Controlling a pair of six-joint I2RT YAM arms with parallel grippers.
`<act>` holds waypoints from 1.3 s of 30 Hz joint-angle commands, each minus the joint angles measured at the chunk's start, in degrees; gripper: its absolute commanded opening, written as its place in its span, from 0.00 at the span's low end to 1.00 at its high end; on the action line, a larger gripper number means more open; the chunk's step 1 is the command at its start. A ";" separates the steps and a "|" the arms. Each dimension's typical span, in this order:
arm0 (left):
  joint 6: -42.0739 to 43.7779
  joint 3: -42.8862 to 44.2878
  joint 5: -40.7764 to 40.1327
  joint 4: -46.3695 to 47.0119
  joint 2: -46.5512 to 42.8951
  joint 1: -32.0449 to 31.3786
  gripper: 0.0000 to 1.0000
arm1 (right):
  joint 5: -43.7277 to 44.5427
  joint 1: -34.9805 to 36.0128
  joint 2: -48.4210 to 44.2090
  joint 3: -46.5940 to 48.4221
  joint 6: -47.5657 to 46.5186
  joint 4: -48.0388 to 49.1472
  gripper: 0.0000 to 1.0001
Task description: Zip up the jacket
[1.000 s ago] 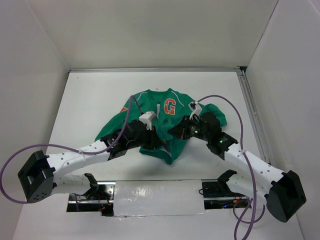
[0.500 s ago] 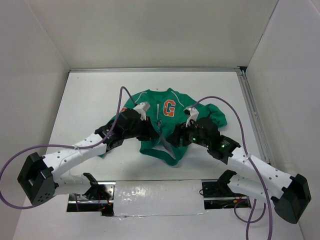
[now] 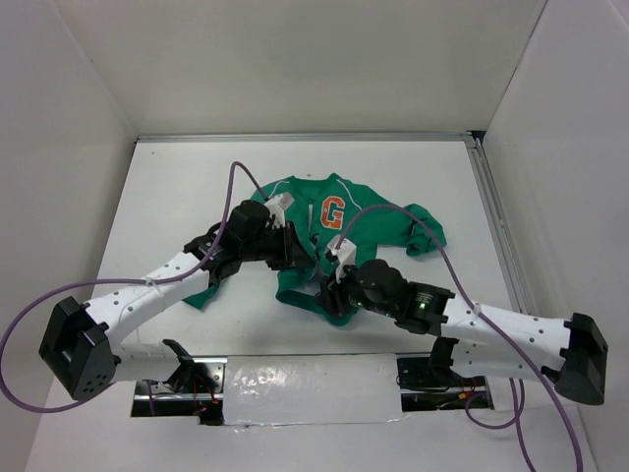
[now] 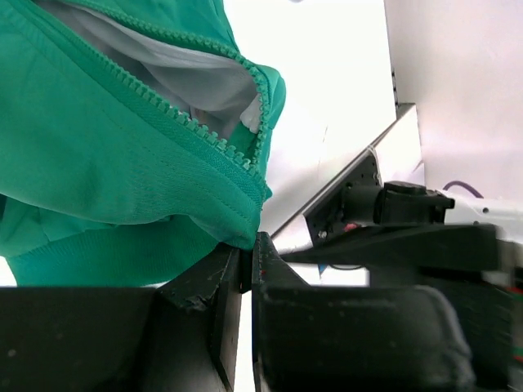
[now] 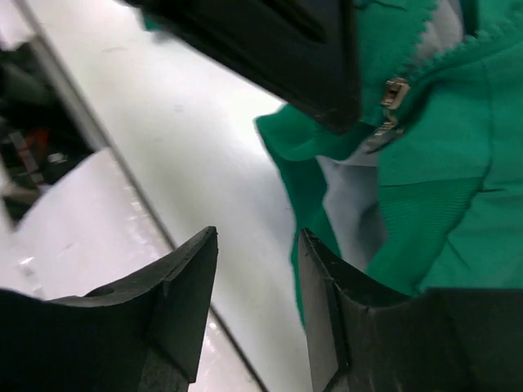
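The green jacket with the orange "G" lies crumpled mid-table, its front partly open. My left gripper is shut on the jacket's front edge beside the green zipper teeth and holds it lifted. My right gripper is open at the jacket's near hem, empty, with the hem just beside its right finger. In the right wrist view the pale zipper slider hangs at the open front, close under the left gripper's dark finger.
White walls enclose the table on three sides. A metal rail runs along the right edge. A taped strip and the arm bases sit at the near edge. Purple cables loop over the jacket.
My right arm has swung left and nearer, from the jacket's right side to its near hem. My left gripper has moved farther back, still holding the fabric.
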 commanded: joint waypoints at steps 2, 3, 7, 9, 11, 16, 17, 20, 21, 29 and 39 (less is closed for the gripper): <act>-1.17 0.38 3.07 1.03 -2.92 0.53 0.00 | 18.76 3.05 3.84 2.23 2.78 2.77 0.49; -1.17 0.38 3.07 1.03 -3.10 0.53 0.00 | 20.73 3.07 3.85 2.22 2.81 2.79 0.49; -1.17 0.29 3.25 0.33 -3.63 0.53 0.00 | 28.28 4.20 3.85 0.47 4.29 7.96 0.47; -1.52 0.29 3.68 0.24 -3.63 0.53 0.00 | 28.31 4.56 4.37 0.11 2.90 10.60 0.48; -1.78 0.20 4.39 0.50 -3.54 0.53 0.00 | 29.19 4.91 5.34 0.11 2.55 12.62 0.48; -1.87 0.38 5.09 0.50 -3.10 0.53 0.00 | 27.96 5.09 7.62 1.95 1.58 13.77 0.47; -1.78 0.38 5.18 0.59 -3.10 0.53 0.00 | 28.04 4.91 8.06 2.13 1.49 13.78 0.47; -1.78 0.29 5.70 0.59 -3.28 0.53 0.00 | 29.53 5.00 9.12 2.83 2.89 13.69 0.45; -1.87 0.03 5.71 0.85 -3.54 0.44 0.00 | 31.10 5.09 9.47 2.84 3.42 14.04 0.43; -2.05 0.82 2.28 -1.08 -2.40 -0.79 0.00 | 30.51 4.65 9.12 4.15 3.78 15.09 0.40; -1.26 1.26 2.72 -1.17 -1.61 -1.41 0.00 | 29.89 3.77 11.23 5.91 4.30 14.04 0.20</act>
